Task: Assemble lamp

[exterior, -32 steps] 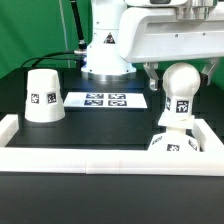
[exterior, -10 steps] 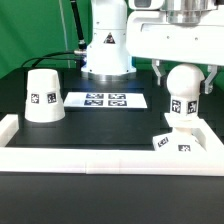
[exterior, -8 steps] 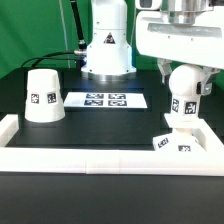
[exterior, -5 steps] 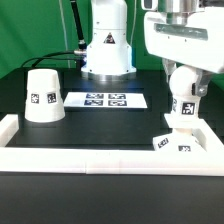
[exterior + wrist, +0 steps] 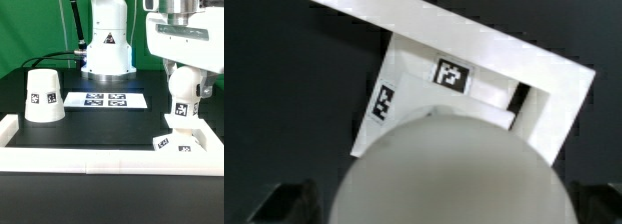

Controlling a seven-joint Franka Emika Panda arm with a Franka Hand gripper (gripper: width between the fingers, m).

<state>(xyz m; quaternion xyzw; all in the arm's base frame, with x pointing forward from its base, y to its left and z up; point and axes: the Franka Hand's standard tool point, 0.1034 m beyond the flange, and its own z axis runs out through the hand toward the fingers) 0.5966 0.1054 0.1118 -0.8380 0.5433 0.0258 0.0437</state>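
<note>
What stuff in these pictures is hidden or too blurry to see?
- End of the bulb stem: in the exterior view the base hides whether it sits in the hole; in the wrist view the bulb's blurred ball blocks it.
- Upper part of the claw: cut off by the exterior view's top edge.
- Claw fingers: the wrist view shows only dark blurred corners.
- Shade: outside the wrist view.

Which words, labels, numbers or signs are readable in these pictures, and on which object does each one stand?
No words, letters, brands or numbers can be read anywhere.
The only signs are black-white square tags without text: on the shade, the bulb, the base and the marker board, and a triangular warning sticker on the robot arm at the back.
</note>
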